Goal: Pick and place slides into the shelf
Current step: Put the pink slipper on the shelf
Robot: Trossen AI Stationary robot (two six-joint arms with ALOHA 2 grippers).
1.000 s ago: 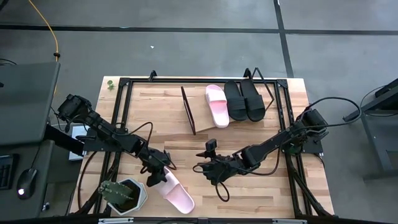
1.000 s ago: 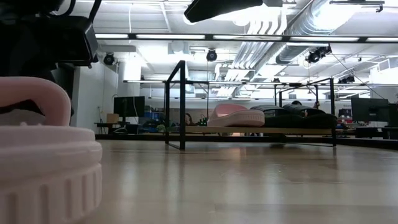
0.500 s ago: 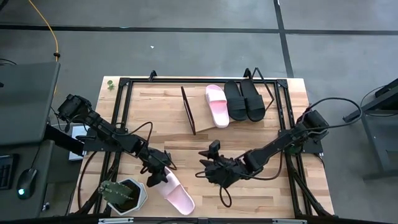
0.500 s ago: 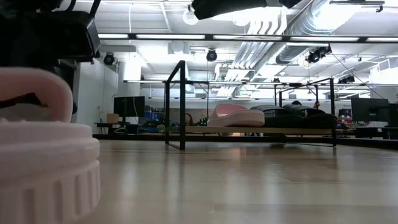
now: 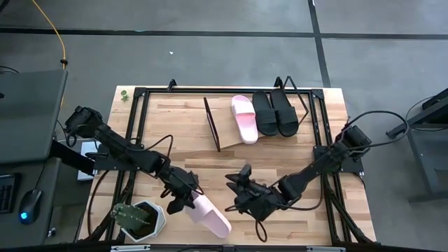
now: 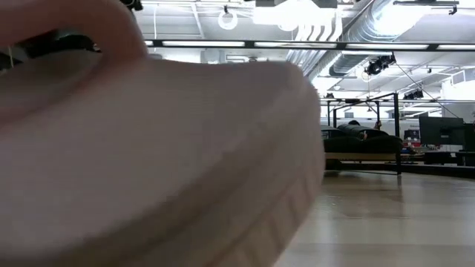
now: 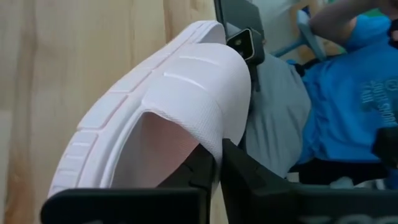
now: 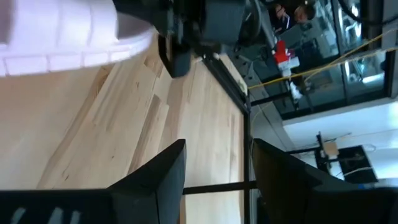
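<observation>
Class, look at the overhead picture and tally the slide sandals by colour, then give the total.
Pale pink slides: 2, one on the shelf at and one held by the left gripper at
Black slides: 2, side by side on the shelf at and
Total: 4

One pale pink slide (image 5: 208, 214) hangs above the near part of the tabletop (image 5: 280, 154), diagonal, with its wide strap toward the left gripper (image 5: 180, 198), whose jaws are closed on the strap. On the shelf (image 5: 224, 129) at the far side, three slides stand side by side: a second pink slide (image 5: 244, 119), then two black slides (image 5: 275, 113) to its right, touching each other.
</observation>
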